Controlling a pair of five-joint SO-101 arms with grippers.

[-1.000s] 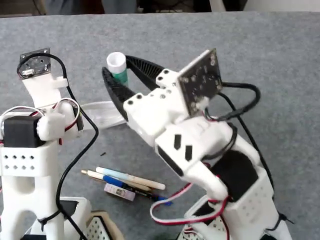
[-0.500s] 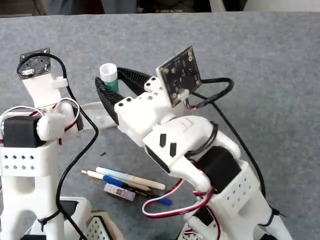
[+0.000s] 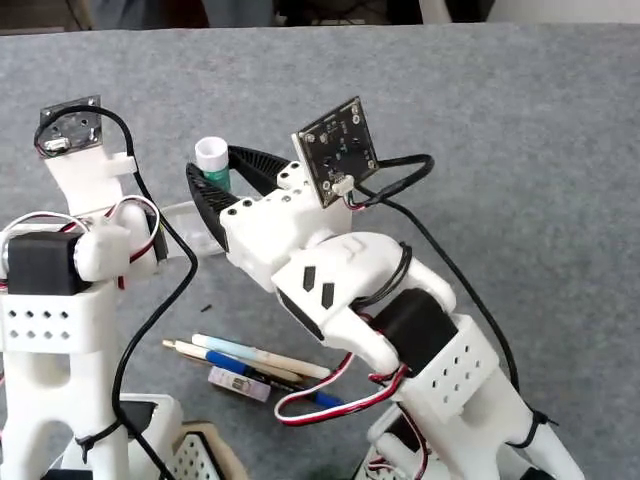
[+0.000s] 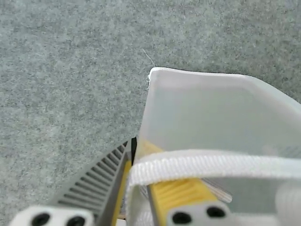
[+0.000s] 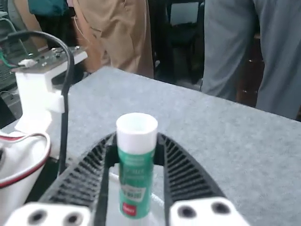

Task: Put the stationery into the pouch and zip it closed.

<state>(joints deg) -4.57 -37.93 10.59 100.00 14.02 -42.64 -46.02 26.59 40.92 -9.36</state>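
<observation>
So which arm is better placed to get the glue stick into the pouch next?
Right. The right jaws clamp the glue stick upright, near the pouch. The left jaws are occupied pinching the pouch's rim, so that arm looks best kept holding it.

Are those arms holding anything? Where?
Right tool grips the green glue stick near its white cap; left tool pinches the rim of the translucent white pouch.
</observation>
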